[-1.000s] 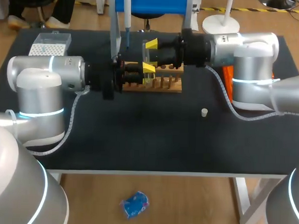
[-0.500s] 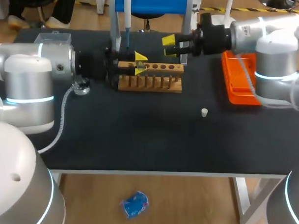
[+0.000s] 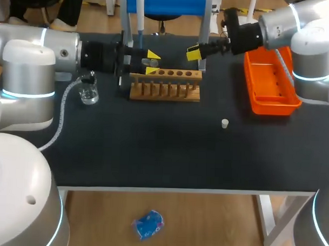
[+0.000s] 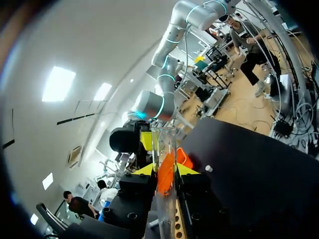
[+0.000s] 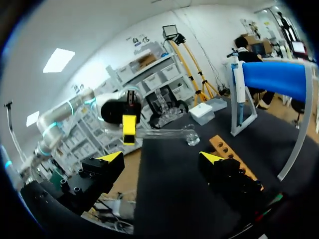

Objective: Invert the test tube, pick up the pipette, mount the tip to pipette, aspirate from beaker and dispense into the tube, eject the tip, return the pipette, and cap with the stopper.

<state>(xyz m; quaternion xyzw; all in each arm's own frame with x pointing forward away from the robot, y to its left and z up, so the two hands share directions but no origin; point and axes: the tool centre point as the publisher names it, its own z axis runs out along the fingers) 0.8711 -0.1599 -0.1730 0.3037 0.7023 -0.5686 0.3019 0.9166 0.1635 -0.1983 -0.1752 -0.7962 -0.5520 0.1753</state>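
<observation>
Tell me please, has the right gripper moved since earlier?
Yes, the right gripper has pulled back from the middle of the rack to its right end.

The left gripper (image 4: 165, 170) is clamping a clear glass test tube (image 4: 164, 142) between its two yellow tips, and the tube is standing straight out ahead of the fingers. Under the gripper, a light wooden rack (image 4: 175, 226) with round holes is showing. Beyond the tube, the right gripper (image 4: 146, 141) is hanging with one yellow tip facing this way. An orange plastic tray (image 4: 184, 158) is sitting behind the tube, and a small white stopper (image 4: 208, 169) is lying near it on the black table (image 4: 249, 169).
</observation>
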